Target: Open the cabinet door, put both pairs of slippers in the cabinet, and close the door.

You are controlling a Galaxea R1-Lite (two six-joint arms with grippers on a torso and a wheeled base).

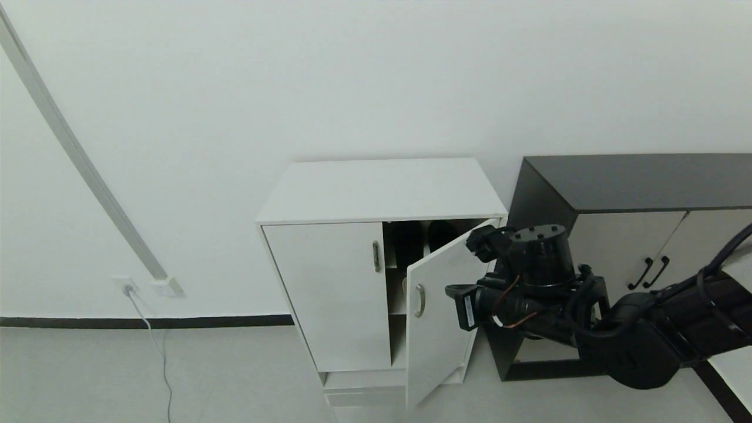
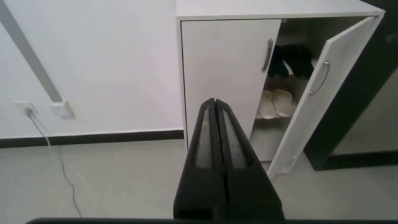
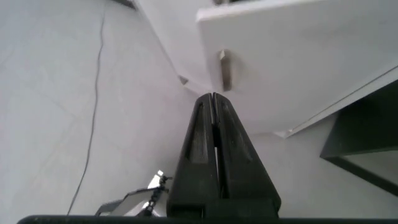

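The white cabinet (image 1: 382,188) stands against the wall with its left door (image 1: 323,288) closed and its right door (image 1: 437,329) swung partly open. Inside, a black pair of slippers (image 2: 292,59) sits on the upper shelf and a white pair (image 2: 277,102) on the shelf below. My right gripper (image 3: 213,96) is shut and empty, its tip close to the outer face of the open door, just beside the door's handle (image 3: 225,70). My left gripper (image 2: 214,102) is shut and empty, held well back from the cabinet and pointing at its left door.
A dark grey sideboard (image 1: 634,182) stands right next to the cabinet, behind the open door. A wall socket (image 1: 126,288) with a cable trailing over the floor is at the left. A slanted wall strip (image 1: 76,153) runs above it.
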